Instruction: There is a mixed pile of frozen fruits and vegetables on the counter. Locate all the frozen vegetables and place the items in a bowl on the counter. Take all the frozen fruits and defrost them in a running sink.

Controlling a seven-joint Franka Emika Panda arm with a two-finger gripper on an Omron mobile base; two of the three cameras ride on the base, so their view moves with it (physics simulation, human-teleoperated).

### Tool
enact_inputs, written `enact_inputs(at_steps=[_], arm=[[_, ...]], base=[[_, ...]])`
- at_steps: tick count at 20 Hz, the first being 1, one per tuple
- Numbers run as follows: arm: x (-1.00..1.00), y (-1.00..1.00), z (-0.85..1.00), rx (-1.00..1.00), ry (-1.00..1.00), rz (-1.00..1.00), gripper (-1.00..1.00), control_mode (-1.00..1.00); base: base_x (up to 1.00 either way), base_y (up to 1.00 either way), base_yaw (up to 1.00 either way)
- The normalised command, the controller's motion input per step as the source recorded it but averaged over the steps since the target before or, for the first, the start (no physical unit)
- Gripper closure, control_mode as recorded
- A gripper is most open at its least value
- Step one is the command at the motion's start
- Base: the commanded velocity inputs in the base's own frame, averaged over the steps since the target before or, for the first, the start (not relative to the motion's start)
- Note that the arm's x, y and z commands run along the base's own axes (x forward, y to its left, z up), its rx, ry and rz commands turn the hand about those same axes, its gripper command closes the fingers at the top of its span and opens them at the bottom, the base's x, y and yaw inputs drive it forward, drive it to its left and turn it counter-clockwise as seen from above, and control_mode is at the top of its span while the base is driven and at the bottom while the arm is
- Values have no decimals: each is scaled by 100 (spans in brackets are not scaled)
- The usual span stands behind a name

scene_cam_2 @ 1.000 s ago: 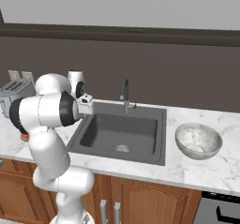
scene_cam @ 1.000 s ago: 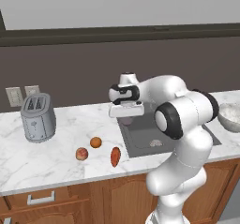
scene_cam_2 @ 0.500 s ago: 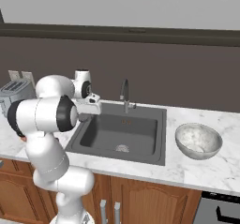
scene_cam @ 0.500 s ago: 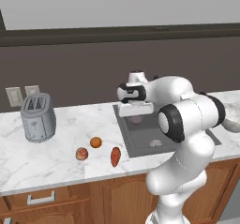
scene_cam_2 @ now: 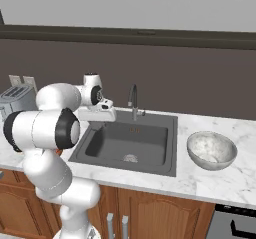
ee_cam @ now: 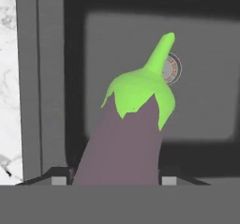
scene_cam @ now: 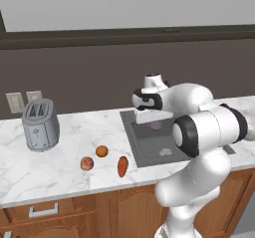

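Left base view: gripper (scene_cam: 155,124) over the sink (scene_cam: 149,147), orange (scene_cam: 101,151), apple (scene_cam: 87,163) and root (scene_cam: 122,166) at eight o'clock; right base view: bowl (scene_cam_2: 211,150) apparently empty at three o'clock; hand view: jaws clamped on the eggplant (ee_cam: 129,134), which could slip into the basin.

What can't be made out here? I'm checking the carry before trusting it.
- Gripper, hand view: the eggplant hides where the fingertips touch it.
- Eggplant, left base view: mostly behind the hand.
- Faucet, right base view: running water too fine to tell.
- Bowl, left base view: hidden by the arm.
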Motion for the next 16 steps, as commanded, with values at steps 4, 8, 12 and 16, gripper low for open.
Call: enact_inputs(at_steps=[4,8,12,16], arm=[[-8,-50,-6,-8,-2,2,100,-100],[-5,-58,-2,-4,0,1,100,-100],[-6,-55,2,-2,0,0,100,-100],[0,-53,5,-1,-1,0,100,-100]], base=[[0,0,0],[0,0,0],[0,0,0],[0,0,0]])
